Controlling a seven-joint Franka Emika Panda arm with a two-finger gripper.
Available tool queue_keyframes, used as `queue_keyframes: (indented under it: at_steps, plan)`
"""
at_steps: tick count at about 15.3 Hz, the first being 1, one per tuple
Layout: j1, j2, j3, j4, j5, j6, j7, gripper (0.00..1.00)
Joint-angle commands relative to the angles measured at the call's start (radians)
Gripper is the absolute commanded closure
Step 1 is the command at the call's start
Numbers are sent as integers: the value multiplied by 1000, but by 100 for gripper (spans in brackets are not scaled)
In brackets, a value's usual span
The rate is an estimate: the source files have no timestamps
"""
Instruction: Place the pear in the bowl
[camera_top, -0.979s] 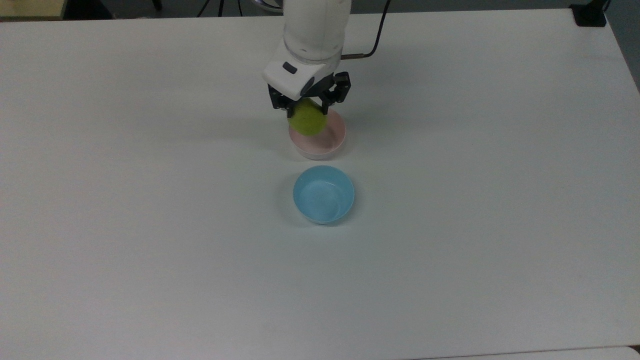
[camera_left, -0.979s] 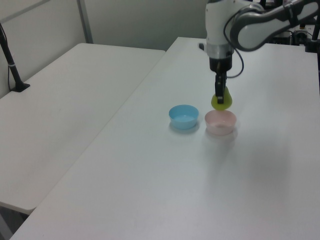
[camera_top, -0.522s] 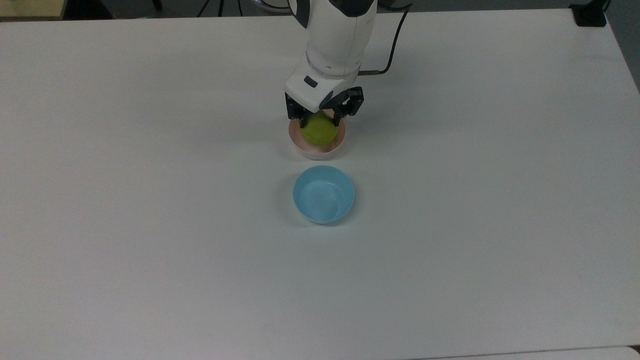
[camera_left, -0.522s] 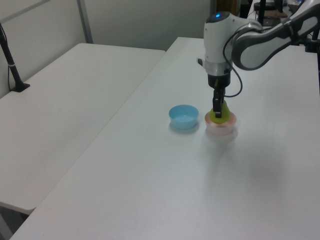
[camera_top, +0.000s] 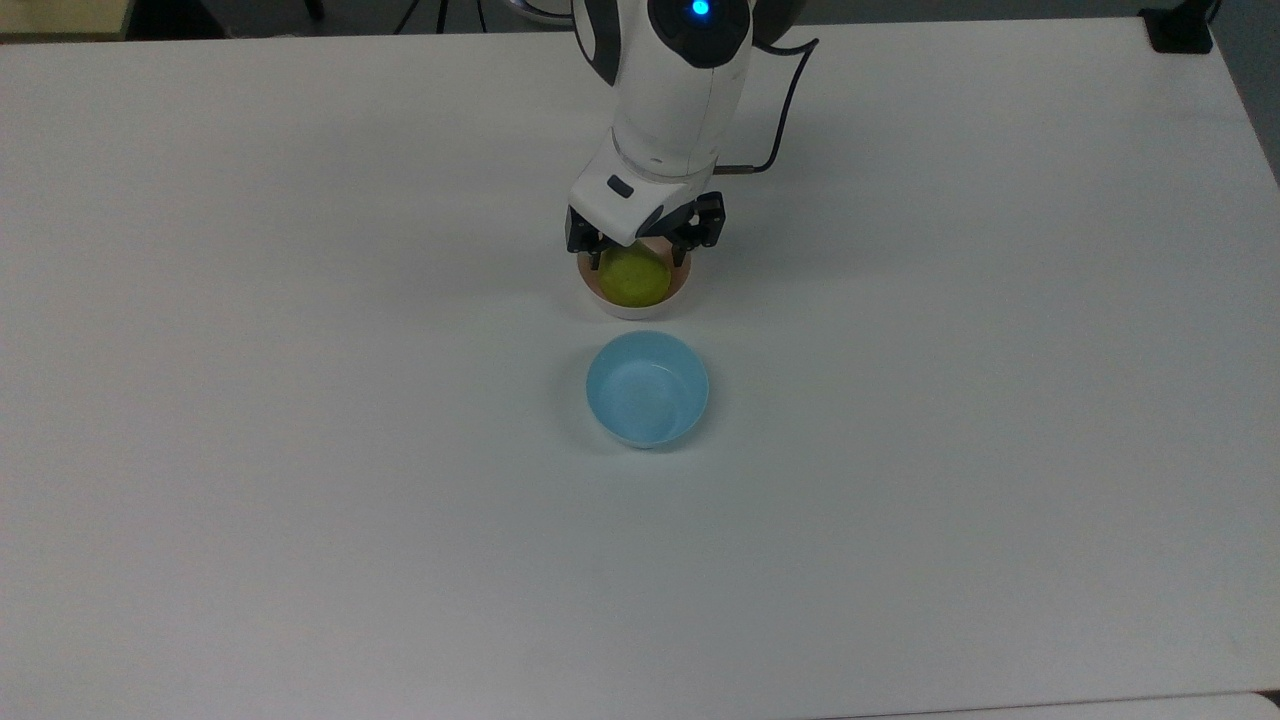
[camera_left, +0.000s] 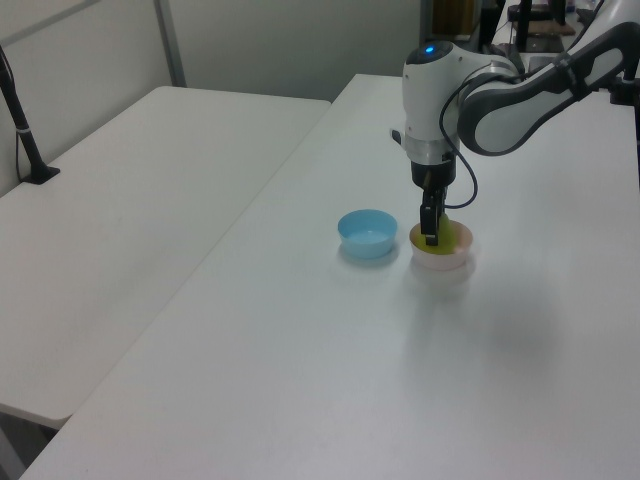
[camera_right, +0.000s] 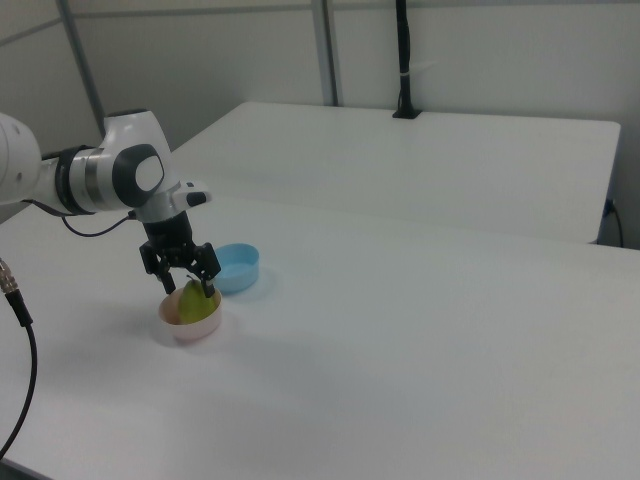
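The yellow-green pear (camera_top: 632, 278) lies inside the pale pink bowl (camera_top: 626, 309) at the middle of the white table. Directly above it hangs my gripper (camera_top: 638, 256), pointing down with its fingers spread to either side of the pear's top, open. In the left view the pear (camera_left: 452, 238) shows behind the black fingers, with the bowl (camera_left: 440, 261) under it. In the right view the gripper (camera_right: 188, 286) straddles the pear (camera_right: 197, 304), which rests in the bowl (camera_right: 185, 331) with small gaps to both fingers.
A light blue bowl (camera_top: 647, 389) stands just in front of the pink one in the top view, close beside it. A black cable (camera_top: 775, 120) loops close beside the arm's wrist. A second white table (camera_left: 130, 190) adjoins.
The gripper came down over the pink bowl with the pear, then its fingers spread. The pear left their hold and now rests in the bowl.
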Motion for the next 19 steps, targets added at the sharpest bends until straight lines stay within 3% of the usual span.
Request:
queue_keyframes:
  at_steps: [1,6,13,19]
  plan:
    - [2,-80,-8,11,-17,-102,23,0]
    - [-1,-157,-46,151,1,-317,24,0]
    - [53,-278,-206,232,77,-492,-62,0]
    - [39,-305,-212,232,83,-515,-62,0]
